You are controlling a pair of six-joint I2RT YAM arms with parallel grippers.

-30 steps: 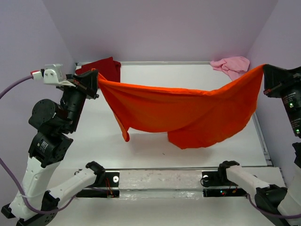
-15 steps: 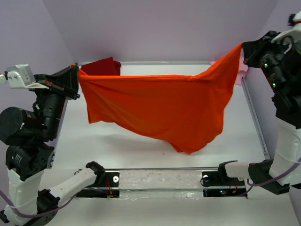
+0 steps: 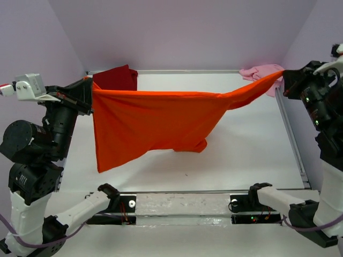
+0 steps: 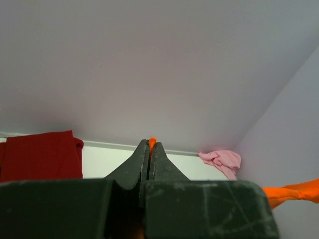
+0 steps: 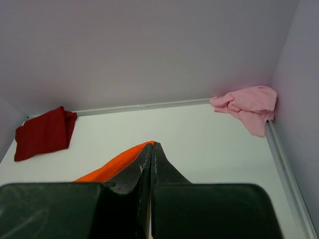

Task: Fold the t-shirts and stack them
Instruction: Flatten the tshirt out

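While left claw (image 3: 90, 85) and right claw (image 3: 282, 76) clamp orange t-shirt (image 3: 144, 118); pink t-shirt (image 3: 257, 71) half-hidden

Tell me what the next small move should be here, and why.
Probably lower both arms together so the orange t-shirt settles flat on the table. The left gripper and the right gripper are each shut on one end of it. The cloth hangs stretched between them, with most of it drooping on the left side, so it cannot be folded yet.

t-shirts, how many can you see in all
3: orange t-shirt stretched in mid-air, dark red t-shirt in the far left corner, pink t-shirt crumpled far right.
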